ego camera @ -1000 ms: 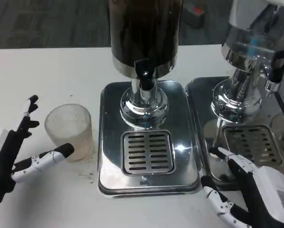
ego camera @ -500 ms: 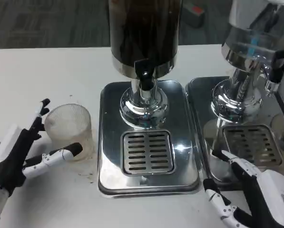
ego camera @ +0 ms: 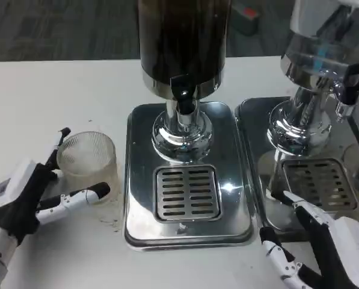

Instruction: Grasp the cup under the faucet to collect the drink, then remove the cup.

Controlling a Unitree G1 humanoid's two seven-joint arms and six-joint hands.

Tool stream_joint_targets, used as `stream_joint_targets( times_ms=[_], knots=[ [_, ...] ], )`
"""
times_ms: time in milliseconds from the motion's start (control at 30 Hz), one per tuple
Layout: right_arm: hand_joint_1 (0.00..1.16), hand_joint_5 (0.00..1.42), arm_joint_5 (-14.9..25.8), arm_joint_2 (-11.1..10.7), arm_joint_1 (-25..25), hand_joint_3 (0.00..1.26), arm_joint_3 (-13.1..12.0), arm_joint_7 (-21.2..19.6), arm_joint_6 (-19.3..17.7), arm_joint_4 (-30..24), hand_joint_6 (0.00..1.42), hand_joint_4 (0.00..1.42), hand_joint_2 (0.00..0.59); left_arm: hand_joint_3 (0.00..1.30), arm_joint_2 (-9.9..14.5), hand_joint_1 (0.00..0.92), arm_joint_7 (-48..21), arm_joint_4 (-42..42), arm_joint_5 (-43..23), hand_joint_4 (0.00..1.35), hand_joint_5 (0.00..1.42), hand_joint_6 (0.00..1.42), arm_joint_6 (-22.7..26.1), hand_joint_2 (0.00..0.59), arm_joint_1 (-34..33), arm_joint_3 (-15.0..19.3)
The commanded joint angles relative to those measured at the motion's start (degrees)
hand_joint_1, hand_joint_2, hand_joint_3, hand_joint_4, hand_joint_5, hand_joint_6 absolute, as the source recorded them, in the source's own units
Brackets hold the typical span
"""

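So the ribbed, translucent plastic cup (ego camera: 88, 161) is sitting upright on the white table (ego camera: 59, 90), tucked right inside the spread of the left hand (ego camera: 32, 195). One white-and-black finger (ego camera: 77, 197) reaches along the near side of the cup, tip close to its base, and another pokes up along the cup's far-left side; can't really tell if either is actually touching it, but the hand is spread wide with nothing held. To the right of that hand and cup is the shiny steel drip tray (ego camera: 140, 180) with a slotted grate (ego camera: 186, 192), and above it the dark drink dispenser (ego camera: 182, 42) with its black-handled faucet (ego camera: 183, 99), so the cup is beside the tray, not under the spout. The right hand (ego camera: 320, 250) is low at the near right, fingers apart and empty, just off the near-right corner of that tray and in front of a second chrome dispenser (ego camera: 317, 66) on its own tray.
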Motion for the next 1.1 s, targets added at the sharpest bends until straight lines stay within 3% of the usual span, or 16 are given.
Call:
stream_joint_targets(
  times_ms=[33, 667, 1100],
  knots=[
    [0.26, 0.18, -0.11, 0.31, 0.62, 0.22, 0.0, 0.12, 0.47, -0.45, 0.23, 0.21, 0.395, 0.0, 0.03, 0.169, 0.16, 2.03, -0.11, 0.1, 0.25, 0.33, 0.46, 0.0, -1.64, -0.7],
    [0.28, 0.18, 0.45, 1.11, 1.07, 0.23, -0.35, -0.02, 0.37, -0.09, 0.26, 0.21, 0.389, 0.06, -0.29, 0.174, 2.42, 5.9, 2.16, 0.16, 0.3, 0.38, 3.0, 0.0, -5.63, -5.37],
    [0.28, 0.19, 0.94, 1.19, 1.22, 0.23, -0.66, 0.13, 0.42, -0.24, 0.27, 0.21, 0.389, 0.11, -0.96, 0.212, 8.05, 6.4, 5.13, 0.25, 0.39, 0.48, 5.93, 0.017, -6.48, -8.21]
  ],
)
